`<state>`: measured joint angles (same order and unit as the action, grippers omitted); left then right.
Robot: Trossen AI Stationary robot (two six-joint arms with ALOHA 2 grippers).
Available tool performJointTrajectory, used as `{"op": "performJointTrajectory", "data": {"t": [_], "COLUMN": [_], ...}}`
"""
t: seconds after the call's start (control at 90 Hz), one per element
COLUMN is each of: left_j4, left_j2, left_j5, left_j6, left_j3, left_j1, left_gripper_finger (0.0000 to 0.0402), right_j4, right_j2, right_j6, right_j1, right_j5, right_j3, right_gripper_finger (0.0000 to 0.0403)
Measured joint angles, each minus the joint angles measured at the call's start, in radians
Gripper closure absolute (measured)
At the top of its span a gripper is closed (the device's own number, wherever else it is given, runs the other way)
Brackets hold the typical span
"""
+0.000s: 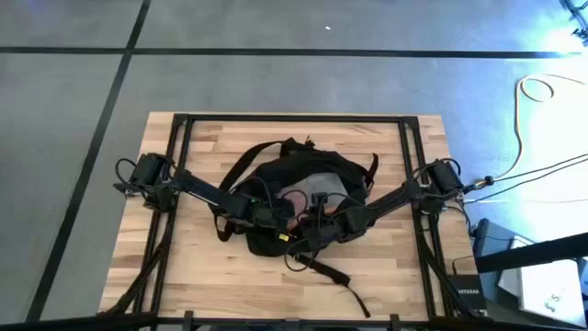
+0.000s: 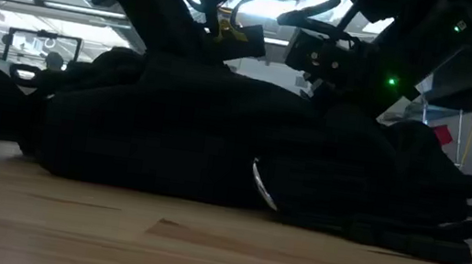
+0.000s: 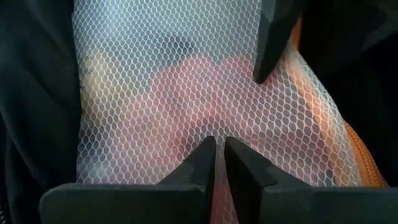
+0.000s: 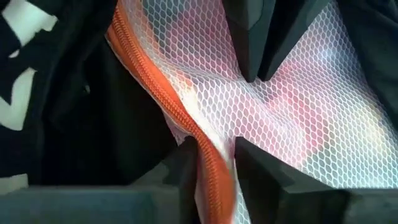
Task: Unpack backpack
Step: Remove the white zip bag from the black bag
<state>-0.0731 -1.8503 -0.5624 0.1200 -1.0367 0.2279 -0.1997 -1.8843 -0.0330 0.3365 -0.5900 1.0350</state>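
The black backpack [image 1: 266, 170] lies flat in the middle of the wooden table, a dark mound in the low view [image 2: 215, 148]. White lettering shows on its fabric [image 4: 18, 31]. In its opening lies a translucent mesh pouch [image 1: 308, 188] with an orange zipper trim and pinkish contents inside. Both arms reach into the opening from the two sides. My left gripper [image 3: 220, 149] is shut on the pouch's mesh. My right gripper [image 4: 214, 165] is shut on the pouch's orange edge, close beside the left one. My left gripper pinches the pouch's white mesh wall [image 3: 219, 134] between its two fingers, away from the orange trim. In the right wrist view the mesh [image 4: 273, 93] creases toward its fingertips [image 4: 252, 62]. The pouch still lies inside the backpack's opening. My right gripper pinches the pouch's orange zipper trim [image 4: 208, 146] between its two fingers. The trim runs lengthwise through the gap between the fingers and on past them. The mesh beside it is rumpled, and the pouch sits within the black fabric.
The backpack's straps [image 1: 322, 271] trail toward the table's near edge. Black frame rails [image 1: 179, 138] run along the table's left, right and far sides. Bare wood [image 1: 202, 267] shows on the near left. Cables and boxes [image 1: 533, 276] lie off the table's right.
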Motion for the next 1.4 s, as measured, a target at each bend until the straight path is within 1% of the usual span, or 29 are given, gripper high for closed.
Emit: {"op": "performJointTrajectory", "data": {"t": [0.167,0.233,0.322,0.478,0.6,0.811,0.911,0.989,1.067,1.333,1.4], "left_j4": [0.001,-0.002,-0.040,-0.124,-0.159,-0.247,-0.268,-0.268,-0.270,-0.259,-0.251], "left_j2": [0.000,0.000,0.025,0.130,0.213,0.320,0.336,0.339,0.337,0.336,0.335], "left_j5": [0.003,0.003,-0.004,-0.047,-0.090,-0.078,-0.043,-0.041,-0.039,-0.040,-0.040], "left_j6": [-0.002,-0.025,-0.072,-0.069,-0.052,-0.043,-0.030,-0.021,-0.011,0.010,0.009], "left_j3": [0.000,0.000,0.000,0.002,0.001,-0.001,-0.001,-0.001,-0.001,-0.001,-0.001], "left_j1": [0.001,0.006,0.021,0.054,0.087,0.169,0.211,0.238,0.260,0.287,0.289], "left_gripper_finger": [0.0378,0.0378,0.0378,0.0378,0.0378,0.0378,0.0378,0.0378,0.0378,0.0378,0.0378], "right_j4": [0.007,0.008,0.017,0.022,0.023,0.005,0.009,0.008,0.010,0.034,0.033], "right_j2": [0.000,0.000,0.000,0.002,0.008,0.066,0.099,0.115,0.127,0.129,0.129], "right_j6": [-0.019,-0.016,-0.020,-0.039,-0.044,-0.034,-0.001,0.033,0.061,0.121,0.158], "right_j1": [-0.004,-0.004,-0.004,-0.008,-0.012,-0.012,-0.012,-0.020,-0.043,-0.154,-0.171], "right_j5": [0.018,0.019,0.023,0.032,0.032,0.015,-0.019,-0.044,-0.046,-0.047,-0.078], "right_j3": [0.000,0.000,0.000,0.000,0.000,0.029,0.056,0.075,0.090,0.115,0.132], "right_gripper_finger": [0.0388,0.0399,0.0395,0.0401,0.0402,0.0402,0.0402,0.0402,0.0402,0.0403,0.0403]}}
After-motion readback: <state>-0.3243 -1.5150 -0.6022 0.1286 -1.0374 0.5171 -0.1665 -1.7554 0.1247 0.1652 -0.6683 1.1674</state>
